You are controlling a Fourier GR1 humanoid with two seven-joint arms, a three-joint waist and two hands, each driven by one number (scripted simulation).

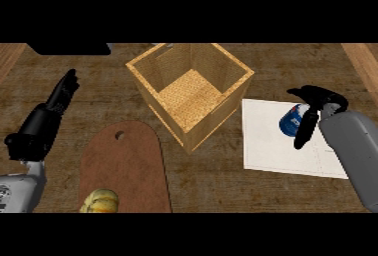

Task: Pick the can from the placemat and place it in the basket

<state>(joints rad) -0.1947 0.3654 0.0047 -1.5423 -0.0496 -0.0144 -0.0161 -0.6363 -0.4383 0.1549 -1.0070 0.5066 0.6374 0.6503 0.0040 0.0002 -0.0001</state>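
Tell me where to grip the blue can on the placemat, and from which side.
Grip the can round its curved side wall, coming from its right, where the right hand already is, fingers one side and thumb the other. It appears to stand upright on the white placemat, so the ends look harder to pinch.

— Any lettering you can make out?
— Only white marks on the blue can (pixel 289 123), too small to read.
— And the placemat (pixel 280 145), the basket (pixel 193 131)?
— No text on either

Grey forearms, black left hand (pixel 46 122), black right hand (pixel 316 102)
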